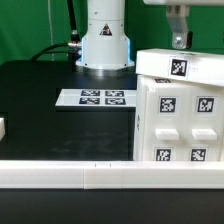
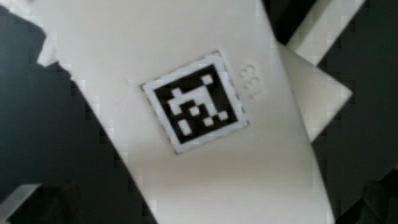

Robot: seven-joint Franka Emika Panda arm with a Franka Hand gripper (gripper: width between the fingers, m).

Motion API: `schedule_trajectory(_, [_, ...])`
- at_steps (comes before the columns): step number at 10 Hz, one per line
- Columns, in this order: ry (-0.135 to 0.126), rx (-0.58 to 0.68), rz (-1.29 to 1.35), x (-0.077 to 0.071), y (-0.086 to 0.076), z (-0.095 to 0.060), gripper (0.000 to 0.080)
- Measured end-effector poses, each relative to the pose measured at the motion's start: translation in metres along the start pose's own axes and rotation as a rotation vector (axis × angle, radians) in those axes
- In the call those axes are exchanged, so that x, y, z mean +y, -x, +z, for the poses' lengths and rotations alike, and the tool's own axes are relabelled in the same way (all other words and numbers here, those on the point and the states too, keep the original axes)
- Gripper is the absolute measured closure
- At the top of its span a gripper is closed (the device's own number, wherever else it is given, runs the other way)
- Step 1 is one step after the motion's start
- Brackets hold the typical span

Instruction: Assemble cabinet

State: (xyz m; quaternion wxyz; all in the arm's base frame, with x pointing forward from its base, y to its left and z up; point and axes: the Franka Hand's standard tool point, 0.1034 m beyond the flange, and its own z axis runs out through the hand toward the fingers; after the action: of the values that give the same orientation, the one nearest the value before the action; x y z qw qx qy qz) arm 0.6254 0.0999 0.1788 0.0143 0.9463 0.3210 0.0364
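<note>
The cabinet (image 1: pixel 178 118) is a big white box with several tags, standing at the exterior view's right. A white panel with one tag (image 1: pixel 178 66) lies tilted on top of it. My gripper (image 1: pixel 178 41) hangs just above that panel. In the wrist view the panel (image 2: pixel 196 110) with its tag fills the picture and runs between my gripper's (image 2: pixel 214 212) dark fingers (image 2: pixel 25 205), which stand wide at both sides with a dark gap to the panel's edges. The jaws look open and hold nothing.
The marker board (image 1: pixel 95 97) lies on the black table in front of the robot base (image 1: pixel 105 45). A long white rail (image 1: pixel 90 176) runs along the front edge. A small white piece (image 1: pixel 3 128) sits at the exterior view's far left.
</note>
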Motion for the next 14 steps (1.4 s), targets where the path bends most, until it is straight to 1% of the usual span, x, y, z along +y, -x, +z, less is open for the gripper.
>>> schedule_trajectory(1, [-0.005, -0.009, 0.007, -0.003, 0.005, 0.006, 0.0002])
schedule_trajectory(3, [-0.008, -0.018, 0.021, -0.005, 0.009, 0.012, 0.0002])
schedule_trajectory(4, [-0.003, -0.011, 0.022, -0.008, 0.007, 0.016, 0.0002])
schedule_trajectory(5, [0.0, -0.008, 0.021, -0.008, 0.005, 0.017, 0.0002])
schedule_trajectory(7, [0.019, 0.0, 0.006, -0.009, 0.001, 0.02, 0.0002])
schedule_trajectory(8, [0.019, -0.001, 0.007, -0.009, 0.001, 0.02, 0.0002])
schedule_trajectory(9, [0.019, -0.002, 0.011, -0.007, 0.003, 0.021, 0.0157])
schedule_trajectory(10, [0.021, -0.001, 0.013, -0.003, 0.005, 0.021, 0.0157])
schedule_trajectory(11, [0.023, 0.001, 0.018, 0.0, 0.006, 0.021, 0.0239])
schedule_trajectory(14, [0.023, 0.001, 0.068, 0.001, 0.007, 0.021, 0.0239])
